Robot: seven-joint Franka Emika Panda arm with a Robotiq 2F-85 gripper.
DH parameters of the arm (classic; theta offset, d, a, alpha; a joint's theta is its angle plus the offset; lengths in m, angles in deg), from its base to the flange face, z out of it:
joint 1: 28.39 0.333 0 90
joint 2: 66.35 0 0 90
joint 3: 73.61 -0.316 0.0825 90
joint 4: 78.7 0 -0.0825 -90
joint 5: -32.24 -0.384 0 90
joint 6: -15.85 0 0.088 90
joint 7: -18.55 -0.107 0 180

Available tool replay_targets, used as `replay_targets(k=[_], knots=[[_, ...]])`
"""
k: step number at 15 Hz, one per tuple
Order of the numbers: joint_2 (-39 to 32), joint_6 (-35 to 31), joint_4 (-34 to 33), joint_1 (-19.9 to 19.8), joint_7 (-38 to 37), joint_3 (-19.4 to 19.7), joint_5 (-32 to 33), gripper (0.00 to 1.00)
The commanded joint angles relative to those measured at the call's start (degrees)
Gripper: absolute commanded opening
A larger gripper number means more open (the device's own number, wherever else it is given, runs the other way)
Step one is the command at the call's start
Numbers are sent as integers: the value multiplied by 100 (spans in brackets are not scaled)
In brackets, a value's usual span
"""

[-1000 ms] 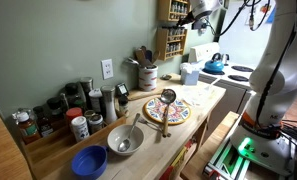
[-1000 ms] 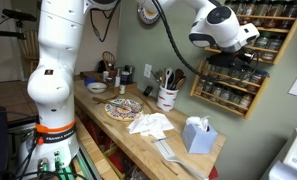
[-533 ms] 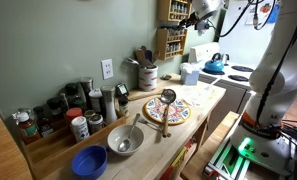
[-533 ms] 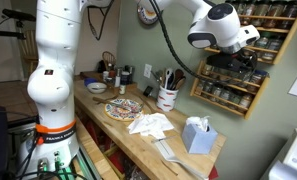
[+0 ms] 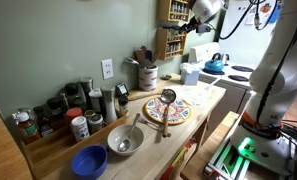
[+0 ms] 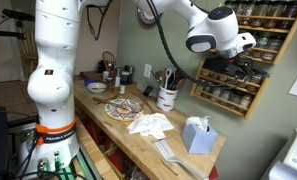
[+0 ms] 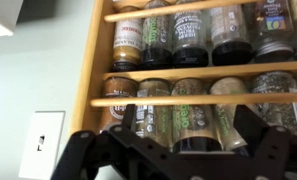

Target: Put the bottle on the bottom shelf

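Note:
In the wrist view a wooden spice rack fills the frame, with rows of dark-capped jars behind thin rails point(image 7: 188, 98). A green-labelled bottle point(image 7: 186, 118) stands in the lower visible row, directly between my spread fingers. My gripper point(image 7: 178, 152) is open, and its black fingers point(image 7: 80, 152) sit apart from the bottle's sides. In both exterior views the gripper point(image 6: 234, 68) point(image 5: 186, 25) hovers right at the rack's front. The bottom shelf point(image 6: 226, 101) point(image 5: 171, 53) is lined with jars. The wrist view does not show whether the lower row is that shelf.
Below the rack a wooden counter point(image 6: 138, 135) carries a utensil crock point(image 6: 167, 97), a patterned plate point(image 6: 123, 108), crumpled cloth point(image 6: 151, 124) and a tissue box point(image 6: 196, 134). A stove with a blue kettle point(image 5: 215, 66) is nearby. A light switch plate point(image 7: 44, 145) sits beside the rack.
The jaws have spread from partly closed to wide open, letting go of the bottle. The hand has eased slightly back from the rack.

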Motion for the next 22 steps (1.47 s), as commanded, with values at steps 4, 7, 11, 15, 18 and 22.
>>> replay_targets(k=[4,7,11,15,18,22], knots=[[572,1444,368,-74,-1356,283,2235,100],[825,2570,203,-41,-1680,320,2802,100],[1156,3944,-127,77,-2380,289,3486,100],[1531,4775,-387,246,-3302,166,3864,100],[1857,4782,-371,400,-3952,-12,4274,100],[2120,4930,-337,603,-3942,-136,4677,100]])
